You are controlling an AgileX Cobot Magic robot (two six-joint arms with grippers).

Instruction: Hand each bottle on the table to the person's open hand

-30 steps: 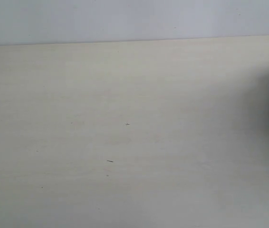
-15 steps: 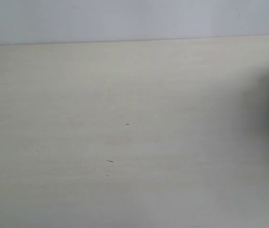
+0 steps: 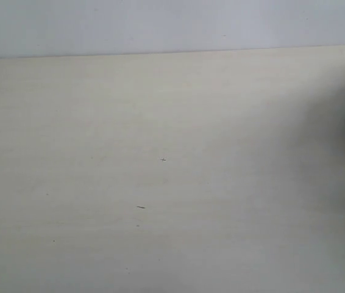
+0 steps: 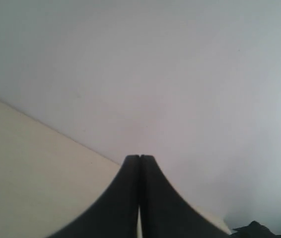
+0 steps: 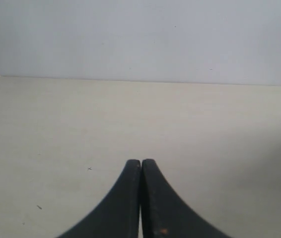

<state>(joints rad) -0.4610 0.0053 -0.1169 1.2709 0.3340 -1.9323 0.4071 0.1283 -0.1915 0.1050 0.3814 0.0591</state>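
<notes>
pale table (image 3: 160,110) w/ dark specks (image 3: 163,160); left gripper (image 4: 139,158) & right gripper (image 5: 141,162) each pinched together.

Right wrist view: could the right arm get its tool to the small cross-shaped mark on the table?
Probably yes: nothing stands on the table between the right tool and the cross-shaped mark, and the jaws are shut, holding nothing. How far the arm stretches is not shown.

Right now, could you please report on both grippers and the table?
Left gripper shut, holding nothing. Right gripper shut, holding nothing. No bottle or hand visible in any view; table bears tiny dark specks.
</notes>
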